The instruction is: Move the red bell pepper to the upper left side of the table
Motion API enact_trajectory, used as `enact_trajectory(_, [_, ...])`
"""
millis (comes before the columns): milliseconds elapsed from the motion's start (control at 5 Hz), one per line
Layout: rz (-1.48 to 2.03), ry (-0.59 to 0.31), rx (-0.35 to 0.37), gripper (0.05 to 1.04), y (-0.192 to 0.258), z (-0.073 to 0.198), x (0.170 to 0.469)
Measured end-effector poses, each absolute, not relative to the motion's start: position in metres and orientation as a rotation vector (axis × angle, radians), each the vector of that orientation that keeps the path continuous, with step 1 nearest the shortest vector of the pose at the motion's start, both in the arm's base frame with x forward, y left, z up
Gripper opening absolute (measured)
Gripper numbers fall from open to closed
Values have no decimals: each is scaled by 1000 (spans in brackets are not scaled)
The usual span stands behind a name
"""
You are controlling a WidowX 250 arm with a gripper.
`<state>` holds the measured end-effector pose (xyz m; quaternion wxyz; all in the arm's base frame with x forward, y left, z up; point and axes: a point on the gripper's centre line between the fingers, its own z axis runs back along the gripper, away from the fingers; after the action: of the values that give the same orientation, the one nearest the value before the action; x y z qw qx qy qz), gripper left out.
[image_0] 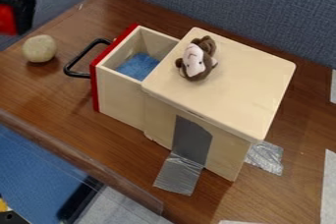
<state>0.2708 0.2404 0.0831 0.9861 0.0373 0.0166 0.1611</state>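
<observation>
Pincer (26,9): black, up and left of the wooden box (190,139), well apart from it, partly cut off. From where I stand, can't tell if it's wide, narrow or gripping. Red bell pepper (7,20): likely the red patch right by the pincer, same side of the box; too cut off to confirm, and can't tell if it's held.

Next out, a pale oval potato-like object on the brown surface (39,93), left of the box, below the pincer. Gap between that object and black handle (72,66). Handle is on the red front (96,88) of a drawer (121,98), which is pulled out on the box's left side. Blue cloth (138,66) inside the drawer.

Box has a flat light-wood top (242,78). Brown monkey toy (195,61) with a pink face lies on it, toward the back left corner. Gray panel (190,139) on the box's near side, silver tape (177,175) running from it down onto the surface. More silver tape (266,156), crinkled, just right of the box's base.

Blue-gray partition (236,12) behind the box. White strip (328,188) right of the box, toward me. Clear panel (125,196) along the near left edge, below the box.
</observation>
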Motion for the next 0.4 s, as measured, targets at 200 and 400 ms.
enact_trajectory(200, [337,3,69,897,245,82,301])
enact_trajectory(400, [361,-13,85,897,259,66,333])
